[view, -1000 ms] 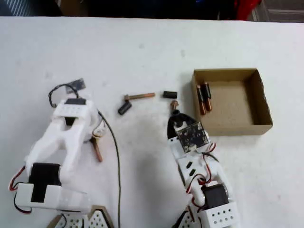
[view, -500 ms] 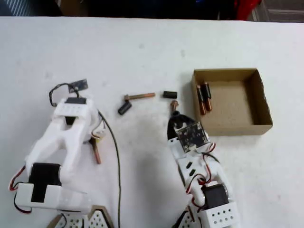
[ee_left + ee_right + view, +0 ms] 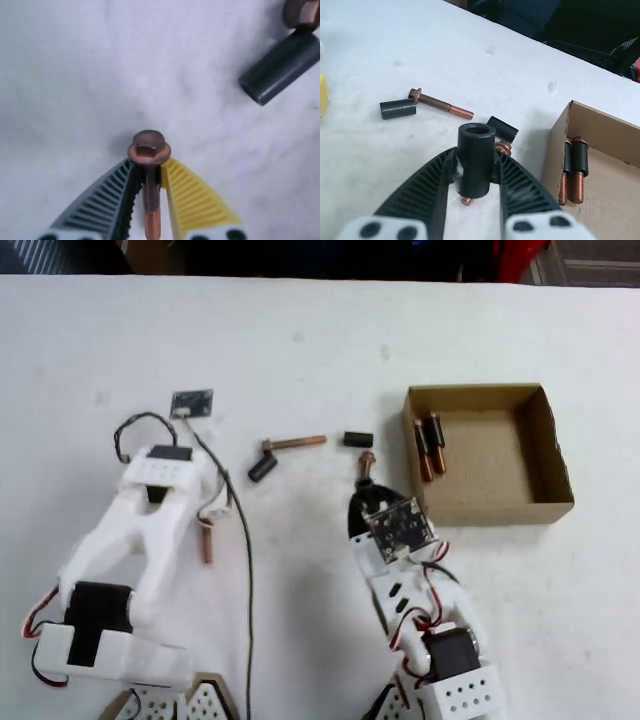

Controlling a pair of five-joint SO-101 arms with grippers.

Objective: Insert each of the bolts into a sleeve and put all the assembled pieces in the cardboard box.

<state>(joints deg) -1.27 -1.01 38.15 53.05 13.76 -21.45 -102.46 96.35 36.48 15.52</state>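
Note:
My left gripper (image 3: 148,167) is shut on a copper bolt (image 3: 148,148), head pointing away from the wrist; from above, this bolt (image 3: 207,540) sits just over the table at the left. My right gripper (image 3: 476,156) is shut on an upright black sleeve (image 3: 477,145), its bore facing up. It stands near the middle of the table (image 3: 366,490), just beside a loose bolt (image 3: 366,459). Another bolt (image 3: 295,443) and two black sleeves (image 3: 262,468) (image 3: 357,439) lie between the arms. The cardboard box (image 3: 480,391) holds two assembled pieces (image 3: 430,447).
The box stands to the right of my right gripper. A black cable (image 3: 243,570) runs across the table between the arms, and a small circuit board (image 3: 191,403) lies beyond the left arm. Bare white table stretches behind the parts.
The left arm has shifted slightly away and to the right with its bolt, and its cable and small board moved farther out. The right arm has barely moved.

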